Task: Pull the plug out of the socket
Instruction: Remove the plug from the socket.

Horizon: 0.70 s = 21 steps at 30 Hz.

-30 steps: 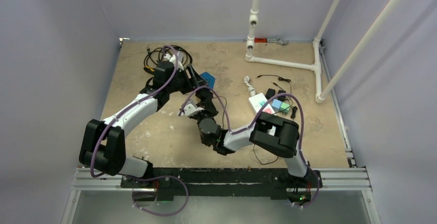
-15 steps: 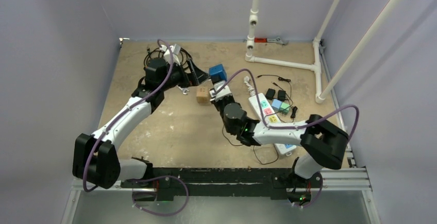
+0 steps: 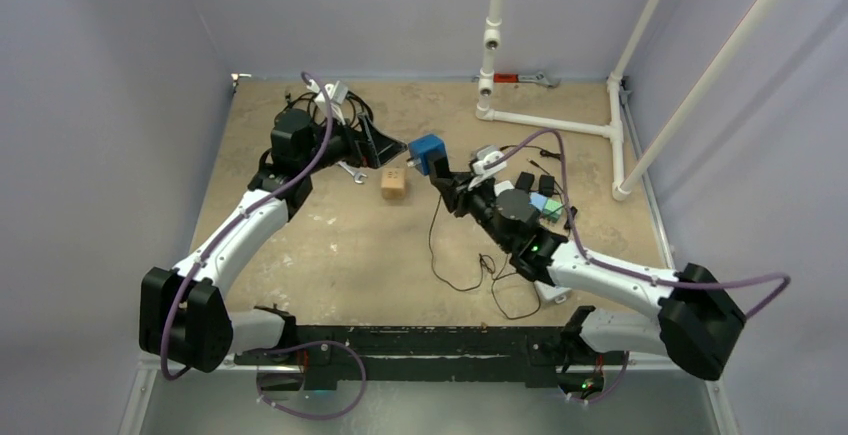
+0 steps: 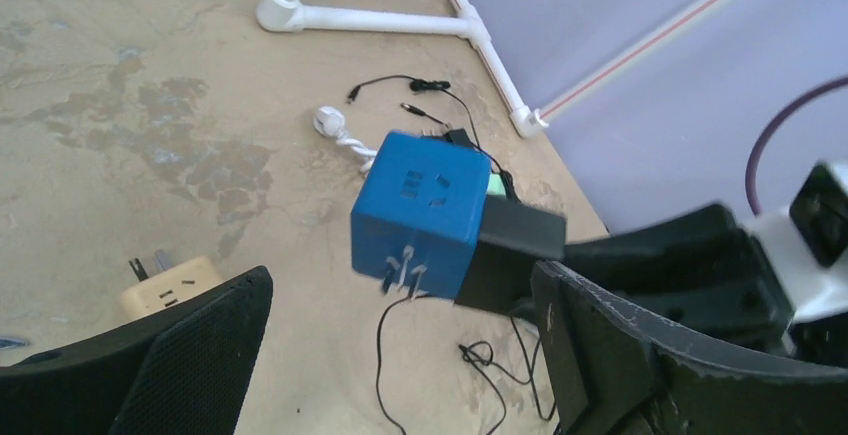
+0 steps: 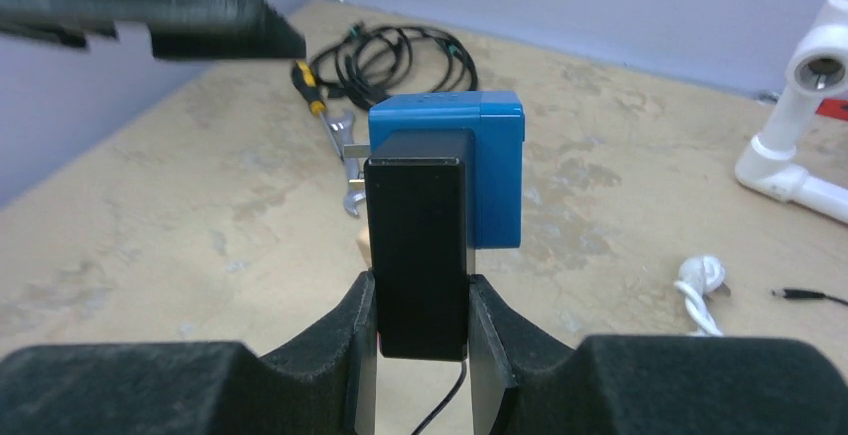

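1 black plug (image 5: 415, 215) in blue socket (image 5: 495, 165), gripped by right end effector (image 5: 418, 305).

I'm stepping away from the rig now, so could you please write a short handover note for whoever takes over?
Left end effector: open, close to the blue plastic cube socket, not gripping it.
Right end effector: shut on the black rectangular plug, holding plug and socket above the sandy table.
Done: the pair is lifted.
To do: plug not yet out; probably grip the cube with the left and pull apart.
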### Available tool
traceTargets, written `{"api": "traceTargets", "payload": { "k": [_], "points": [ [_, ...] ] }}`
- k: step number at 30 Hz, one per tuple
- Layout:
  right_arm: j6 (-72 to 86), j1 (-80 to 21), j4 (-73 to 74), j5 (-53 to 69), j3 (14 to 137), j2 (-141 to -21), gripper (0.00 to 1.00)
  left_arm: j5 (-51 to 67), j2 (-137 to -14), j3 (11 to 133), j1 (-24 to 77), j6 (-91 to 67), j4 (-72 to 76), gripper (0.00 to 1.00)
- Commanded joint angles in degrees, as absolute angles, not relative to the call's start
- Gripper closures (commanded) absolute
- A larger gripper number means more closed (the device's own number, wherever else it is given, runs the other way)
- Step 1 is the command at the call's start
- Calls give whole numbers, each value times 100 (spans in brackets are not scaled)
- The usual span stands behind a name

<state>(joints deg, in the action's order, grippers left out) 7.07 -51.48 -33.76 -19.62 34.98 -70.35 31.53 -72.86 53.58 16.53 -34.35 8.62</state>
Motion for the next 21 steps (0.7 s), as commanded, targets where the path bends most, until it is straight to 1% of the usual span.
{"api": "traceTargets", "payload": {
  "k": [1,4,12,17,21],
  "points": [
    [1374,-4593,-3811,-331,3358,-6291,100,3903,-7139,5580,1652,-2869,1071,1],
    [1598,-4333,-4050,263,3153,-6070,100,4167,-7143,5560,1674,-2730,975,1],
    [1672,-4263,-4430,597,3058,-6180,100,4567,-7571,5532,2076,-2665,897,1],
    [1678,-4263,-4456,731,3035,-6111,100,4178,-7602,5677,2083,-2377,402,1],
    [1724,-4250,-4452,855,3043,-6043,100,4220,-7506,5700,2083,-2296,400,1]
  ]
}}
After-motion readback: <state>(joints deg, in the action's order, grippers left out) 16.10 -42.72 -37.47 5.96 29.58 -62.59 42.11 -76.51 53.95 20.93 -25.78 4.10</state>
